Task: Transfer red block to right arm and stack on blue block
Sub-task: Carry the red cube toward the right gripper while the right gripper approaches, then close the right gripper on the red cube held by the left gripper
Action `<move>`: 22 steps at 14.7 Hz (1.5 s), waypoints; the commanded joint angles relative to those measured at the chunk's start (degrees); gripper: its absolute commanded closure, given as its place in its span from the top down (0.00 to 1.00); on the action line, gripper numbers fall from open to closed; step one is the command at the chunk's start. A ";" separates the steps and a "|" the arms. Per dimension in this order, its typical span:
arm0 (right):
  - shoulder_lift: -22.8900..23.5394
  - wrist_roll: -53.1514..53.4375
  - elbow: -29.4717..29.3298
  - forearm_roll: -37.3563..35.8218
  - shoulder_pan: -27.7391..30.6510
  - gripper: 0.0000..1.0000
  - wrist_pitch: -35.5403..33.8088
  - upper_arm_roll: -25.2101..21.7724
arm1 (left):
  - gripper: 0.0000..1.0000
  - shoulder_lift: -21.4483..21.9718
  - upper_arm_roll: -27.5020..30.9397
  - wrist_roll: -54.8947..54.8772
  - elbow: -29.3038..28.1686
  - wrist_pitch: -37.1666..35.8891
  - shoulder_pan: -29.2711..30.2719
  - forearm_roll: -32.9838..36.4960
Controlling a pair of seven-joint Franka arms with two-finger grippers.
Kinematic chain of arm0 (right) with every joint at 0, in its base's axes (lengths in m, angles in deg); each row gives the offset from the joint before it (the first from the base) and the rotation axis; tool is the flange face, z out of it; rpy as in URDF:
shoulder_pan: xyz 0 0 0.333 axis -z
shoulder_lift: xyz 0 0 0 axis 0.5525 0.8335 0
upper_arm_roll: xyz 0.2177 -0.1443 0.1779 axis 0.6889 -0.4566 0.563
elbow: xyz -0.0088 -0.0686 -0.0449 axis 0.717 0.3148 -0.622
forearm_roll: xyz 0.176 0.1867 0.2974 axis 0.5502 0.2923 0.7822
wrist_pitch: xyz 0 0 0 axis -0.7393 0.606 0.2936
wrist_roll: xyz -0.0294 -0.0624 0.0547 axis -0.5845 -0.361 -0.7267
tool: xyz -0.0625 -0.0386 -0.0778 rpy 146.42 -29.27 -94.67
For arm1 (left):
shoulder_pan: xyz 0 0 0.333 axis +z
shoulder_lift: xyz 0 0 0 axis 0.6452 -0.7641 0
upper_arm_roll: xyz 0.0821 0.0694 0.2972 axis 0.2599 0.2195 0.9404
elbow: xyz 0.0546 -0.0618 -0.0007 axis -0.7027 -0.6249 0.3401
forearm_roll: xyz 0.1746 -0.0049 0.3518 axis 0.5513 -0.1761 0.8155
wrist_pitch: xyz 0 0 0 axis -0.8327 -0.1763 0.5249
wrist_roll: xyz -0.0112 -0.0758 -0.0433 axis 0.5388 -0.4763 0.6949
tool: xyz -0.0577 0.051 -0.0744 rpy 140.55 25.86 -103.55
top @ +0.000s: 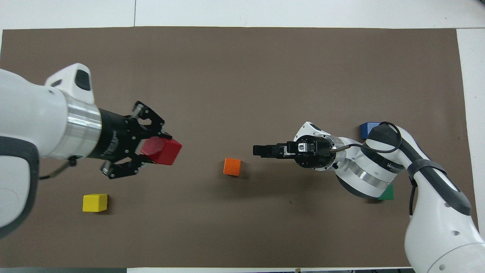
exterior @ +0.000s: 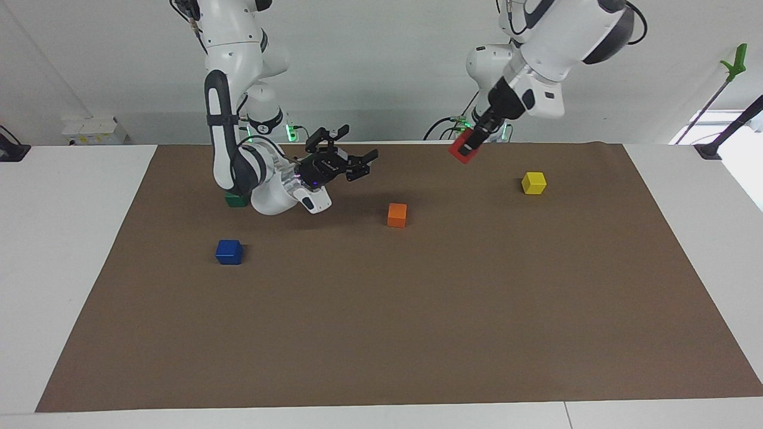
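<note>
My left gripper [exterior: 471, 143] [top: 153, 151] is shut on the red block [exterior: 462, 152] [top: 166, 151] and holds it tilted in the air over bare mat, between the orange and yellow cubes. My right gripper [exterior: 360, 143] [top: 255, 150] is open and empty. It is raised over the mat beside the orange cube and points toward the left arm's end. A wide gap separates it from the red block. The blue block [exterior: 229, 251] [top: 367, 129] sits on the mat toward the right arm's end, partly covered by the right arm in the overhead view.
An orange cube [exterior: 397, 214] [top: 232, 166] sits mid-table between the grippers. A yellow cube [exterior: 533, 182] [top: 95, 202] lies toward the left arm's end. A green cube [exterior: 236, 200] [top: 387, 194] lies under the right arm's forearm. A brown mat [exterior: 417, 333] covers the table.
</note>
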 commanded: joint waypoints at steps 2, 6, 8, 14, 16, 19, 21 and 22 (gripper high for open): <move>5.65 -0.86 -0.29 4.81 -0.38 1.00 -8.07 1.88 | 0.00 0.40 -4.25 23.74 -0.18 9.60 -1.40 -6.89; 8.21 -0.86 -0.73 7.98 -3.72 1.00 -13.45 2.23 | 0.00 1.88 -4.61 33.88 -5.35 22.52 -4.47 -10.07; 8.21 -0.86 -0.99 8.77 -4.69 1.00 -13.02 2.58 | 0.00 2.68 -4.70 37.22 -7.21 24.75 -4.65 -10.08; 8.48 -0.95 -1.60 13.07 -6.09 1.00 -12.84 3.55 | 0.00 5.40 -4.78 41.72 -11.51 24.05 -6.32 -10.16; 8.48 -1.04 -2.13 15.62 -7.68 1.00 -12.49 3.55 | 0.00 6.28 -4.70 41.98 -12.83 24.13 -8.42 -10.16; 8.48 -1.30 -2.57 15.90 -7.77 1.00 -11.70 3.64 | 0.00 6.73 -4.78 41.98 -13.37 24.14 -9.22 -10.16; 8.74 -1.48 -2.48 15.90 -8.47 0.99 -11.70 3.55 | 0.00 6.73 -4.70 42.07 -13.46 23.96 -9.22 -10.16; 8.83 -1.48 -2.40 15.90 -8.47 0.97 -11.44 3.55 | 0.00 6.73 -4.78 42.07 -13.46 23.96 -9.22 -10.16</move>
